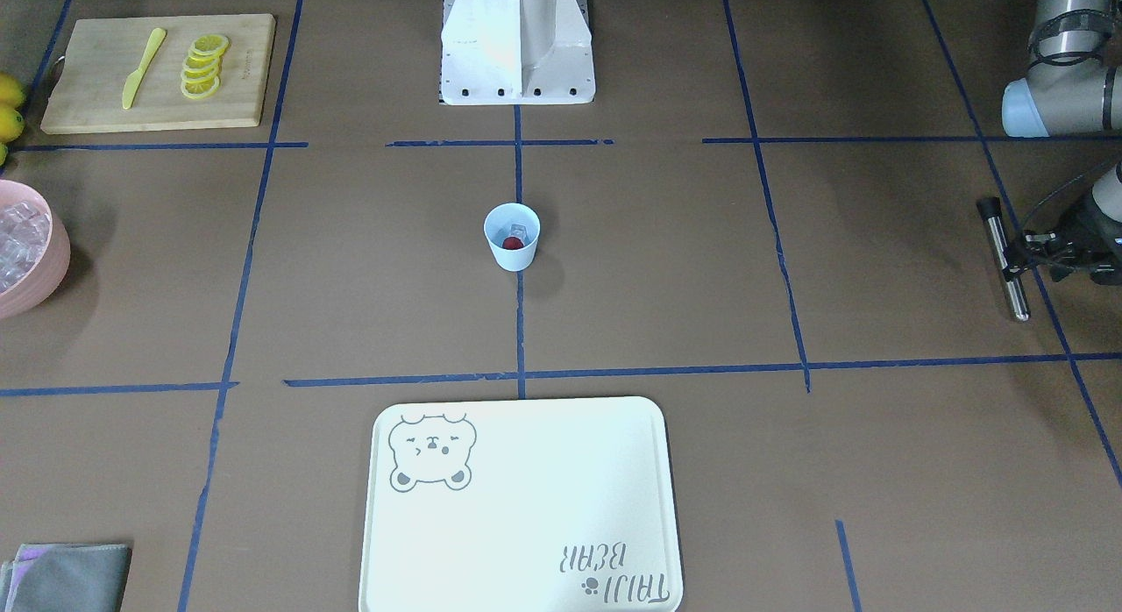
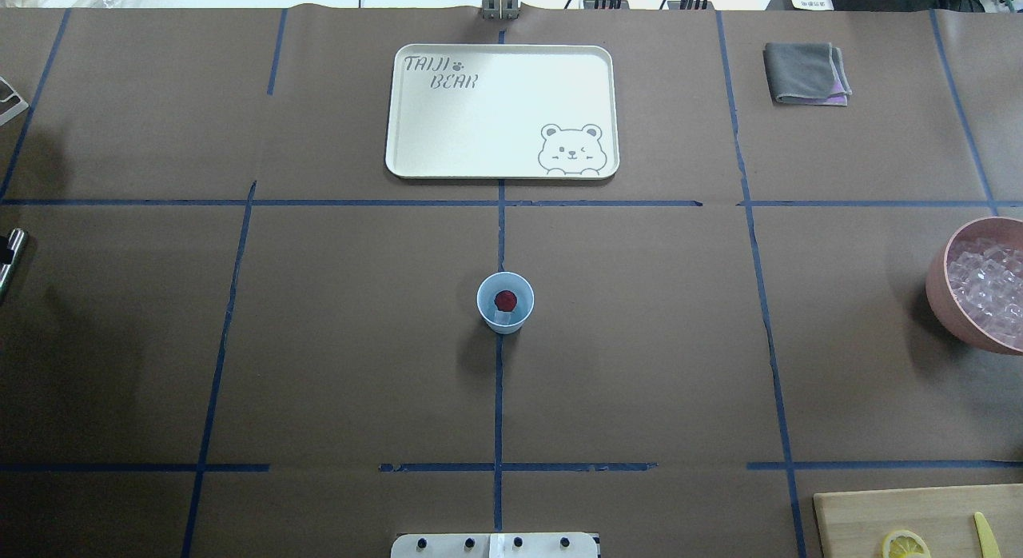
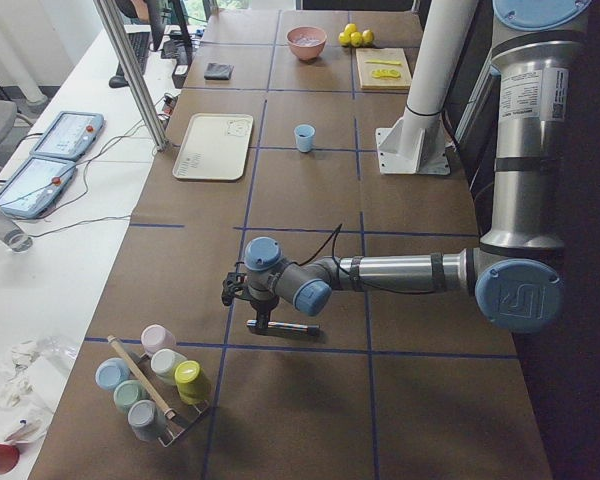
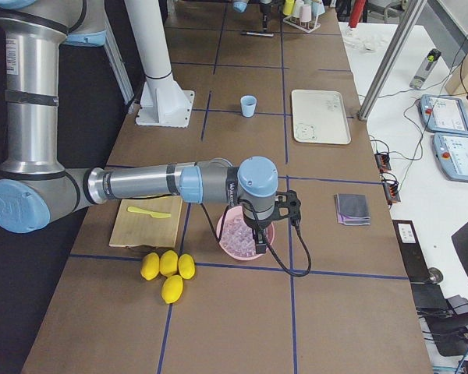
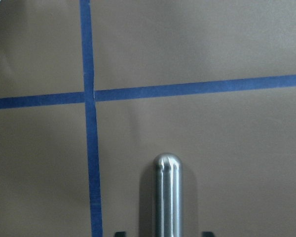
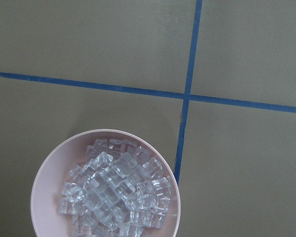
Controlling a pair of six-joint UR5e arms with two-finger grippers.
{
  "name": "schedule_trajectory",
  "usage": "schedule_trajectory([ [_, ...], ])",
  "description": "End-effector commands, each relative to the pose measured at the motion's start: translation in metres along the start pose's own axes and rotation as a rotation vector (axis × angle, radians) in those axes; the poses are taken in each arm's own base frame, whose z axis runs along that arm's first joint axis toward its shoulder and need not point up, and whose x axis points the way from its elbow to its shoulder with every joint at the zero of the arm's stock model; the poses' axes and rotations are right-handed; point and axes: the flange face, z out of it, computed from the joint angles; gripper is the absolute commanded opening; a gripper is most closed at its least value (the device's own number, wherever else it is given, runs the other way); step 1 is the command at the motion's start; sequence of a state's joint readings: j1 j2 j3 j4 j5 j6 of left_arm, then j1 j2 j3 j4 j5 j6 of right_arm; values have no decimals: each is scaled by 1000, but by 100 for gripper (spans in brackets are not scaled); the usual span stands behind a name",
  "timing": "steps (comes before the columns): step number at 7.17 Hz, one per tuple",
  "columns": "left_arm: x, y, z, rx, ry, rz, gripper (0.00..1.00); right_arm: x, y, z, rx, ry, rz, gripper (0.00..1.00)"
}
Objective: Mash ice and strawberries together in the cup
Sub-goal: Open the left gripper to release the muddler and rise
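Since my left hand (image 1: 1021, 259) is open over the metal masher (image 1: 1004, 259) at frame right, the cup (image 1: 512, 236) waits mid-frame; right hand's state I cannot tell.

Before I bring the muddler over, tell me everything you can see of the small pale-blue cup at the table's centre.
The small pale-blue plastic cup is a plain, handleless, tapered tumbler, wider at the mouth. It stands upright on the brown paper-covered table, on the central blue tape line, apart from all else; neither arm is near it. Inside lie one small round red strawberry and at least one clear ice cube, both unmashed as far as shown.
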State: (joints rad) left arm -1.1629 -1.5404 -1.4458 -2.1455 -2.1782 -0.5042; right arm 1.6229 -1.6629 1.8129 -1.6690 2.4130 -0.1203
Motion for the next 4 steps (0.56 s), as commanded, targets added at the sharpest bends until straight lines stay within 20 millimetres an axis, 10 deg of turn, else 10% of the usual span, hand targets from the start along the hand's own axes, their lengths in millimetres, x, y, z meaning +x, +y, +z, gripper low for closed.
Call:
schedule_trajectory([
  [1, 4, -3, -4, 6, 5, 5, 100, -2, 0, -2, 3, 0, -4, 99],
  [4, 39, -10, -45, -20, 72, 25, 100, -1, 0, -2, 4, 1, -2, 99],
])
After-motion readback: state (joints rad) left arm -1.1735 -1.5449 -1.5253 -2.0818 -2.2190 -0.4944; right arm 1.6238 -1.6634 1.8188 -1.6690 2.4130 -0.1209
